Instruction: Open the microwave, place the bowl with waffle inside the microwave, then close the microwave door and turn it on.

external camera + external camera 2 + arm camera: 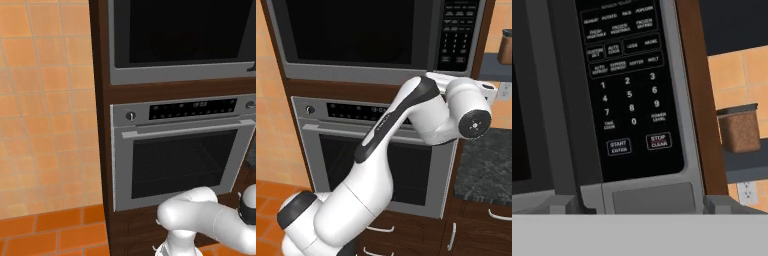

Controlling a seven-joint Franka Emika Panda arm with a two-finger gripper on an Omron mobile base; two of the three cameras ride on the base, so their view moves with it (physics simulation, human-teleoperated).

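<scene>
We see the tool point(637, 207) with its jaws spread wide, nothing between them, its two tips at the bottom of the hand view, just in front of the microwave's point(371, 40) control panel point(629, 85). Below the keypad sits a plain grey push panel point(652, 197), directly ahead of the tool; we cannot tell whether the tips touch it. The start and stop keys lie just above that panel.

From the right base view, our arm point(401, 125) bends up across the oven point(381, 145) and reaches to the microwave's right side. The microwave door point(356, 32) is shut, its black glass flush in the grey frame. The oven sits directly below it in the dark wooden cabinet.

Further right, a dark speckled bench point(483, 165) runs beside the cabinet, with a brown jar point(739, 130) on a shelf above and an orange tiled wall point(45, 100) beyond.
</scene>
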